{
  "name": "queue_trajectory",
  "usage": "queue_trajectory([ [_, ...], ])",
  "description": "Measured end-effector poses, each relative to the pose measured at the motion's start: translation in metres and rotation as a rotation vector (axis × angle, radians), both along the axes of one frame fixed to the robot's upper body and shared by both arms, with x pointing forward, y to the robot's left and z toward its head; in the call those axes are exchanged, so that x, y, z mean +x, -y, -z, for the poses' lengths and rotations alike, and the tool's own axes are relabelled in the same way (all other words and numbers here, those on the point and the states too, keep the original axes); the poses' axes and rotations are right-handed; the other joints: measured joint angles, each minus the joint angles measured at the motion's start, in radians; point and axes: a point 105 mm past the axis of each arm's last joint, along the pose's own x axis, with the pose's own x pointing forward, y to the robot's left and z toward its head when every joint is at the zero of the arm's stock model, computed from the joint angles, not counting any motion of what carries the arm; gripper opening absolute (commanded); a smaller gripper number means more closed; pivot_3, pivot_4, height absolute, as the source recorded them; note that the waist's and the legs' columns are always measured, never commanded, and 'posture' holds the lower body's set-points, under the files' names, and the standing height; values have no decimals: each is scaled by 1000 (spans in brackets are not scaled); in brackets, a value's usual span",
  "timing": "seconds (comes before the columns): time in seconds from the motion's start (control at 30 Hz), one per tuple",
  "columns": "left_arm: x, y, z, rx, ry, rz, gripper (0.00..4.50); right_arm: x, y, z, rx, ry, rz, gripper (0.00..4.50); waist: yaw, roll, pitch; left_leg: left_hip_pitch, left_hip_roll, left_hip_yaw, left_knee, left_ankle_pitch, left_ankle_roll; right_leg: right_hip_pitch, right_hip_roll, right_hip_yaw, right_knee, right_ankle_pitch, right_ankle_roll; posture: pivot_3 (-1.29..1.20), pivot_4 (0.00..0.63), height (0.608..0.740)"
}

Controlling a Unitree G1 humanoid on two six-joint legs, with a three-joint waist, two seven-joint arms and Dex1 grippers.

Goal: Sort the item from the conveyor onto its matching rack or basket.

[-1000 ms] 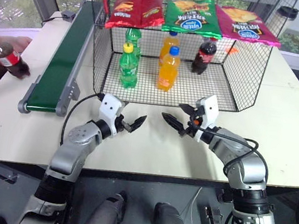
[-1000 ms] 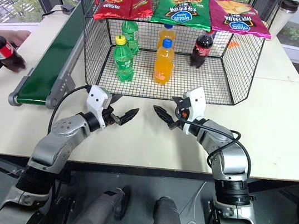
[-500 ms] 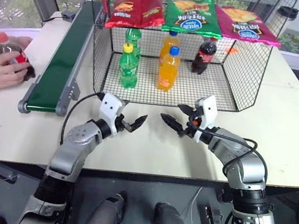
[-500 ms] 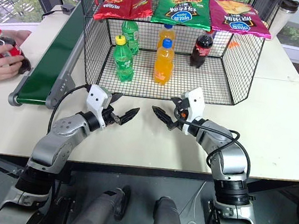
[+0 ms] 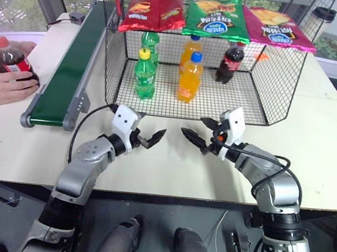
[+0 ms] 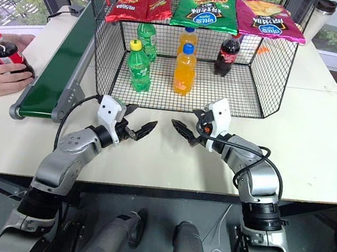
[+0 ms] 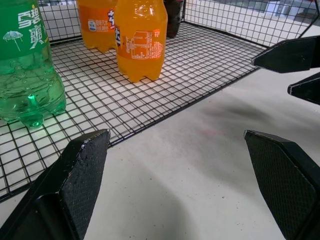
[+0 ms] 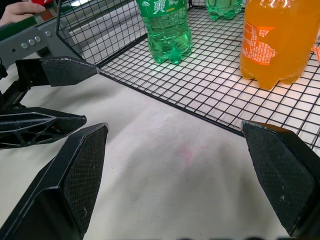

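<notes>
I see small dark cola bottle with red cap (image 5: 14, 63) upright under person's hand (image 5: 0, 85), far left beyond long dark-green conveyor belt (image 5: 69, 70). My left gripper (image 5: 147, 139) nearer; right gripper (image 5: 197, 137) farther; both jaws apart, empty.

We saw the small red-capped cola bottle (image 5: 14, 64) upright beside the long dark-green conveyor belt (image 5: 69, 70), well apart from the black wire-mesh cage (image 5: 276, 78).

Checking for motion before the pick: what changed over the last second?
A person's hand stood the cola bottle upright on the table left of the conveyor; before, it was held tilted. Left hand and right hand stayed open, unmoved.
</notes>
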Motion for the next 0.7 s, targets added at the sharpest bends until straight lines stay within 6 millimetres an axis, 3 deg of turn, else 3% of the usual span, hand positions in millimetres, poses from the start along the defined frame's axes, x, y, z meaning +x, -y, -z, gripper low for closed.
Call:
queue_trajectory([
  [0.7,0,1,0,-2,5,3,4500,0,0,0,0,0,-6,4399,0,0,0,0,0,0,0,0,0,0,0,0,0,0,0,0,150,738],
])
